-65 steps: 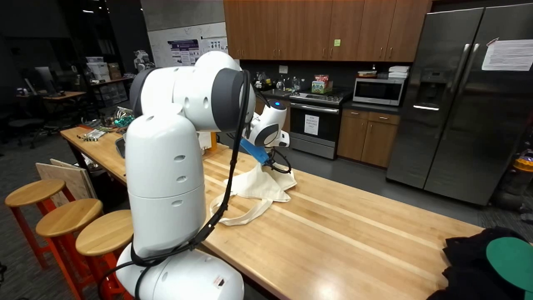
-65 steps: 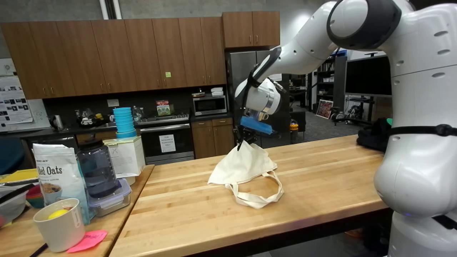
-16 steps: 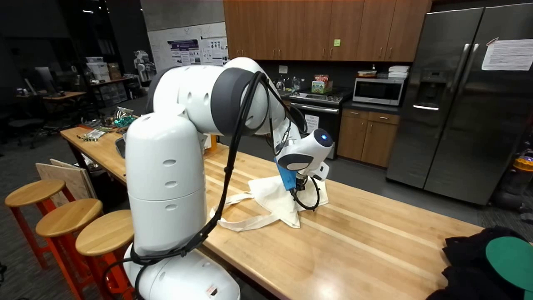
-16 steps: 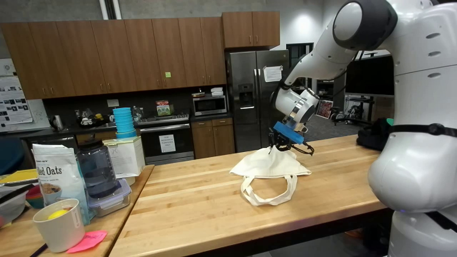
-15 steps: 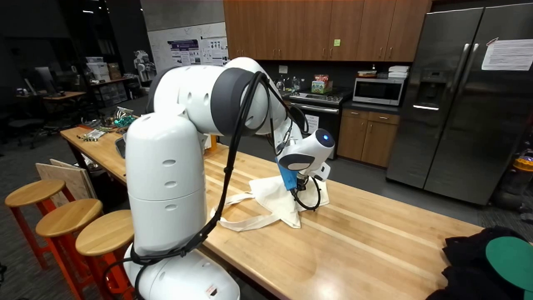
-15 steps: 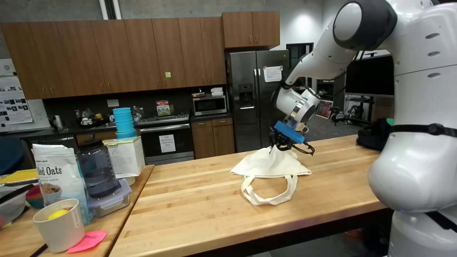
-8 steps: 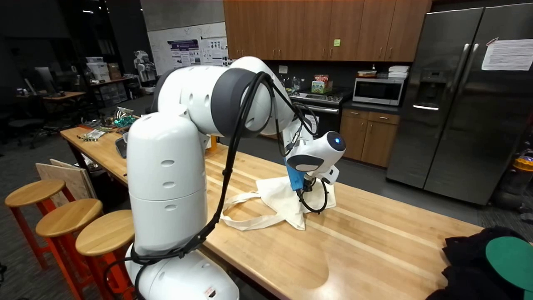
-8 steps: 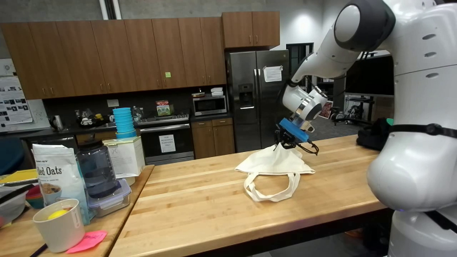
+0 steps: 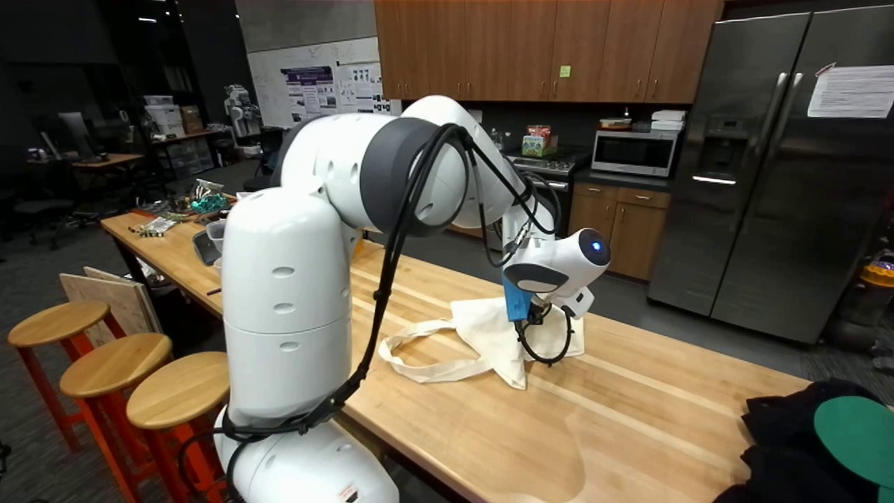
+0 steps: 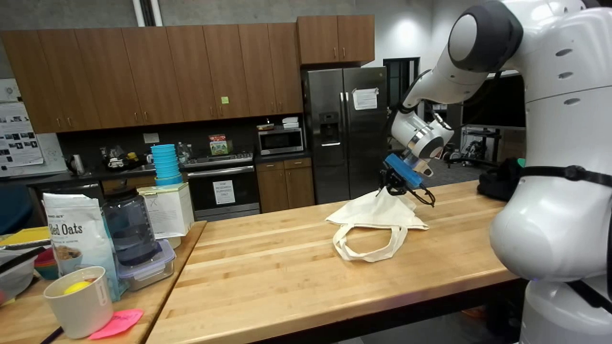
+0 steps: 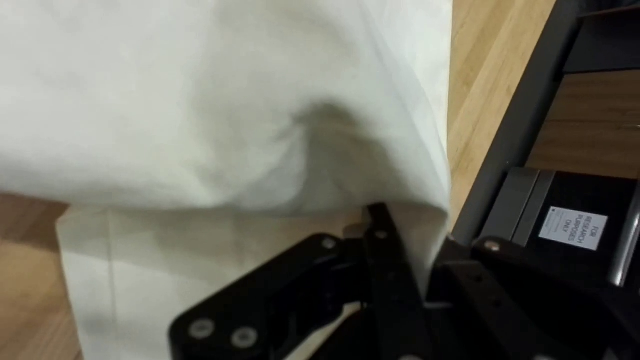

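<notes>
Wrist view: bag [image 11: 200,100] blocks much of tbl [image 11: 485,70], oven [image 11: 600,195] w/ sign [image 11: 573,228] beyond.

Claw [image 10: 380,191] pinching cream tote [image 10: 377,211] (straps [image 10: 398,239] looped), wooden table [image 10: 267,272] beneath

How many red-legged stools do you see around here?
3, lined up left of the robot arm in an exterior view: the leftmost stool, the middle stool and the rightmost stool, partly behind the arm. The arm may hide more.
</notes>
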You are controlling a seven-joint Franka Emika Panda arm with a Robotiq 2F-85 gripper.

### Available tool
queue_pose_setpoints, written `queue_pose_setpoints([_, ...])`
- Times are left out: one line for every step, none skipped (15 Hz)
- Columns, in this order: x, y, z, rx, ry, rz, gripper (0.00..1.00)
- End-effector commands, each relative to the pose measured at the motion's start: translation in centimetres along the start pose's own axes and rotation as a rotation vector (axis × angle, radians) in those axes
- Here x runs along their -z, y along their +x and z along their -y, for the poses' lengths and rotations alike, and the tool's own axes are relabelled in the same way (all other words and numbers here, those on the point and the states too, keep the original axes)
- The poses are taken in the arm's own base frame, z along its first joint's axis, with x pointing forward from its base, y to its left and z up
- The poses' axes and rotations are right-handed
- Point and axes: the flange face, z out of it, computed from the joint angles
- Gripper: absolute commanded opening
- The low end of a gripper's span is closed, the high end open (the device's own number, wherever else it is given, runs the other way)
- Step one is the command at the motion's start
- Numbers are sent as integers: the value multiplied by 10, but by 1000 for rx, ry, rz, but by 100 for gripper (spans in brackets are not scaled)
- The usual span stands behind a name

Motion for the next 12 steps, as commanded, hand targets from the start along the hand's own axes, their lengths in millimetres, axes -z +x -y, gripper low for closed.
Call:
queue_pose_setpoints([10, 16, -4, -39, 45, 0, 1])
queue_pose_setpoints([11, 20, -6, -53, 55, -1, 1])
queue_pose_setpoints([14, 24, -8, -65, 62, -3, 1])
queue_pose_setpoints([15, 27, -11, -74, 68, -7, 1])
queue_pose_setpoints([15, 32, -14, -85, 76, -9, 1])
queue_pose_setpoints([17, 35, -18, -97, 82, -13, 1])
queue_pose_setpoints([18, 38, -21, -109, 89, -17, 1])
queue_pose_setpoints([17, 42, -23, -117, 92, -21, 1])
queue_pose_setpoints([17, 44, -25, -123, 92, -25, 1])
queue_pose_setpoints([18, 46, -26, -125, 93, -29, 1])
queue_pose_setpoints([19, 48, -26, -125, 93, -30, 1])
queue_pose_setpoints([20, 49, -25, -125, 93, -33, 1])
